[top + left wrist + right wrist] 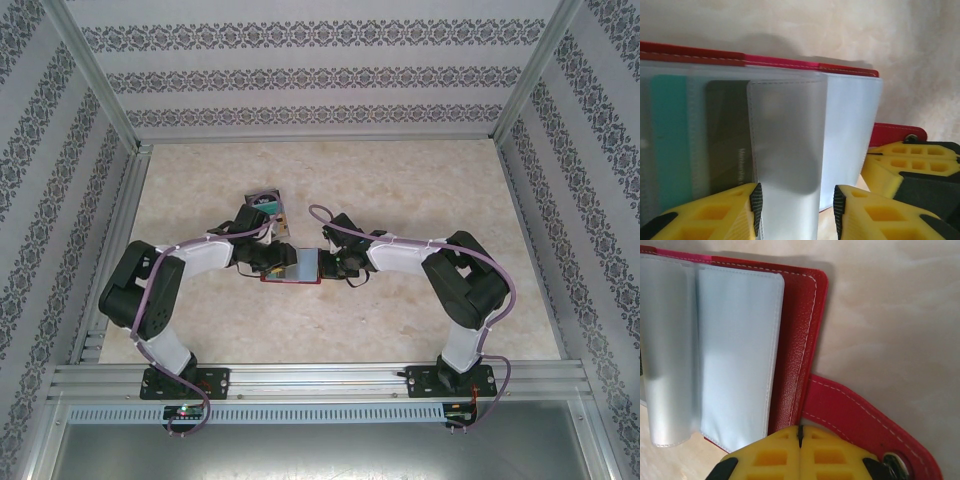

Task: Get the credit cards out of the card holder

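The red card holder lies open mid-table, its frosted sleeves facing up. A teal credit card and a dark one sit inside sleeves at the left of the left wrist view. My left gripper is open, its pads on either side of a raised empty sleeve. My right gripper is shut, with its joined tips pressed on the red cover's edge where the closing tab starts. Seen from above, the left gripper and the right gripper meet over the holder from opposite sides.
A small, partly teal rectangular item lies just behind the left gripper. Patterned walls and aluminium posts enclose the beige table. The right gripper's yellow fingers sit close beside the left one.
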### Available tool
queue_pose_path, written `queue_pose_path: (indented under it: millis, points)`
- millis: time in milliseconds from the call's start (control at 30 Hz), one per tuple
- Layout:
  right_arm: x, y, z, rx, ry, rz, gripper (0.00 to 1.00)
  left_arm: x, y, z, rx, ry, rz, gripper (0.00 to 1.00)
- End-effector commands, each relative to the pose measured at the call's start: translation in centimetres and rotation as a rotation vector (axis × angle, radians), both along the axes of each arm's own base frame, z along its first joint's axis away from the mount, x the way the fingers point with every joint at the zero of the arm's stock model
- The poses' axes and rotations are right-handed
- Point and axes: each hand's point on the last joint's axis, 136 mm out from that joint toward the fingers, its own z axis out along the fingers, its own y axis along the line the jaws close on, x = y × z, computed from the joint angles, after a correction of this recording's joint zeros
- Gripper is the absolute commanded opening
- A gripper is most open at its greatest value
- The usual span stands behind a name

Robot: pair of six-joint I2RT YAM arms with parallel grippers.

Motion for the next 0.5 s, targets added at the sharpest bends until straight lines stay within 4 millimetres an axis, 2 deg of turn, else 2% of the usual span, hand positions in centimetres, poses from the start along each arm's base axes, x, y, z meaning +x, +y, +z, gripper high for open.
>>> queue_pose_path:
  millis: [0, 300, 467]
  points:
    - [-0.4, 0.2, -0.9, -0.013, 0.014, 0.006, 0.07, 0.5, -2.2, 1.2, -0.094, -0.017, -0.030, 0.44]
    - [-0.5, 0.0, -1.0, -0.013, 0.015, -0.006, 0.07, 1.9, -4.8, 4.5, -0.222, -0.085, -0.065, 0.44]
    - [-0.3, -0.3, -0.8, -0.002, 0.012, -0.020, 0.08, 1.8, -5.1, 4.7, -0.235, -0.081, -0.075, 0.44]
